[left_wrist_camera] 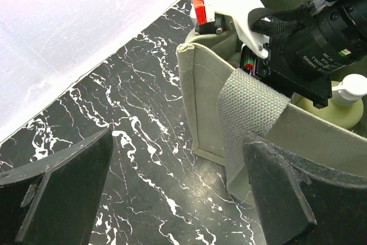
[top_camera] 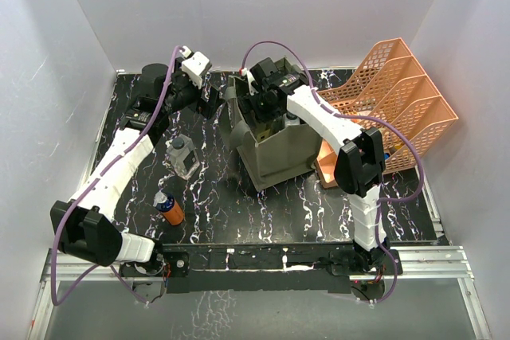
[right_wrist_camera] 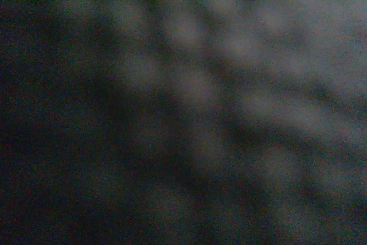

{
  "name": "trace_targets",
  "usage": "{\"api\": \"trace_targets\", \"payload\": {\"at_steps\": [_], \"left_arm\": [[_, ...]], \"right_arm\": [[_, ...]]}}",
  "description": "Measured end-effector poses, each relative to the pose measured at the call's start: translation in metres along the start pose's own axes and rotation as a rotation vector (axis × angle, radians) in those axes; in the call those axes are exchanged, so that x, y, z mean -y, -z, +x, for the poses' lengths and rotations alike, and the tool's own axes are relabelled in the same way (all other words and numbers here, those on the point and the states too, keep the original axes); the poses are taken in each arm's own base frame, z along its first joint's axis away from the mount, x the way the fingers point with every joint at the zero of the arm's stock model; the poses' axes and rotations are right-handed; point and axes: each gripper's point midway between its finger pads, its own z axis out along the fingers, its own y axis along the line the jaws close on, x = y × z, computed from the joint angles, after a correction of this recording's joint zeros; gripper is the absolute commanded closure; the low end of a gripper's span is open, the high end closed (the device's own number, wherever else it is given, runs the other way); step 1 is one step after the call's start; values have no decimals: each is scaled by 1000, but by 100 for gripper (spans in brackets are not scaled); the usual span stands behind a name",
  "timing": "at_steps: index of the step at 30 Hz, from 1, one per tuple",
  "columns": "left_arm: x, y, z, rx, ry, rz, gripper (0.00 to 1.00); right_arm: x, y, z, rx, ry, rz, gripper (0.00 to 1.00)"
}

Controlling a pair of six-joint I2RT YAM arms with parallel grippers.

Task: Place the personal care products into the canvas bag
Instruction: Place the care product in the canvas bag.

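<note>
Well, two bottles sit on the table (top_camera: 263,212) outside the canvas bag (top_camera: 283,153): a clear bottle (top_camera: 183,157) with a black cap and, nearer the arms' bases, an orange bottle (top_camera: 169,209) with a blue-white top, standing upright. Both look to me like light, stiff plastic with smooth skins, so I'd expect them to slip if pinched near the cap. The middle of the body seems the safest place to take hold. The orange one, being round and upright, could tip at a nudge. The bag is soft cloth standing mid-table, and its walls will likely give if pushed. A strap (left_wrist_camera: 246,119) droops over its near corner.

The left gripper (top_camera: 211,103) hangs just beside the bag's left wall, its fingers (left_wrist_camera: 63,193) spread wide with nothing between them. The right gripper (top_camera: 265,113) is plunged into the bag's mouth with its fingertips hidden. Its own camera gives only a dark blur, so I cannot tell whether it is spread or pinching anything. Inside the bag I make out just a white pump top (left_wrist_camera: 351,87) and something pale yellow beside it; how many bottles are in there is out of sight. The orange trays (top_camera: 398,93) on the right are partly blocked by the right arm.
</note>
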Motion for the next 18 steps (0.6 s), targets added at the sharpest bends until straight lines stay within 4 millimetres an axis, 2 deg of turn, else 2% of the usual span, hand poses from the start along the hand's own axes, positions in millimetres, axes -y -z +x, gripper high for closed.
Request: {"api": "trace_targets", "payload": {"at_steps": [3, 7, 12, 14, 18], "left_arm": [[-1, -2, 0, 2, -1, -1, 8], [-1, -5, 3, -4, 2, 0, 8], [-2, -5, 2, -1, 3, -2, 8], [-2, -5, 2, -1, 4, -3, 8], [-2, -5, 2, -1, 3, -3, 8]], "right_arm": [[0, -1, 0, 2, 0, -2, 50], [-1, -2, -1, 5, 1, -6, 49], [-1, -2, -1, 5, 1, -6, 43], [-1, -2, -1, 5, 1, -6, 38], [-1, -2, -1, 5, 1, -7, 35]]}}
